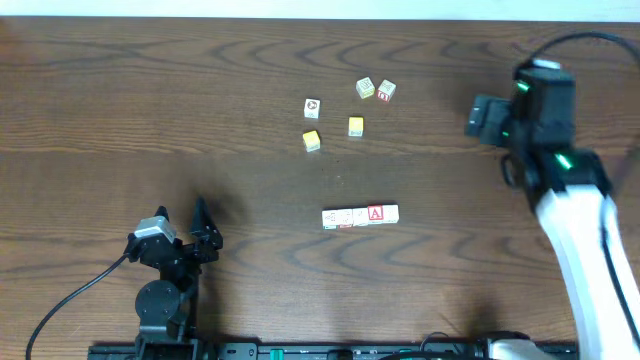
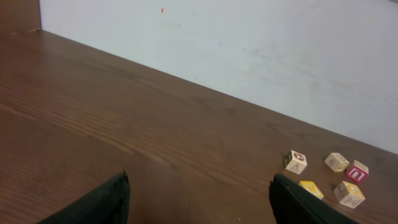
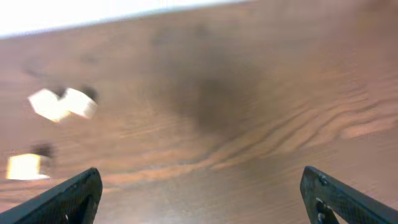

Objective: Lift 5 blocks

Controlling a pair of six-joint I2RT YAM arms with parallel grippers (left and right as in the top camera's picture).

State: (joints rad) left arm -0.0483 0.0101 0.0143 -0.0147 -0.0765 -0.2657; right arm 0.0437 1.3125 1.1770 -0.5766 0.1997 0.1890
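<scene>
Spread wide and empty, the left gripper (image 2: pixel 199 208) sits near the table's front edge, and the right gripper (image 3: pixel 199 202) hangs over the right side. Bare table (image 1: pixel 120 100) surrounds both. Five blocks (image 1: pixel 360 216) lie in a touching row between them, well apart from either. Three pale blocks (image 1: pixel 312 107) and two yellow cubes (image 1: pixel 312 141) lie scattered farther back.

Table (image 1: pixel 150 80) presents a dark, smooth wood-grain surface with faint sheen; blocks (image 1: pixel 375 212) are pale wood with matt printed faces.
</scene>
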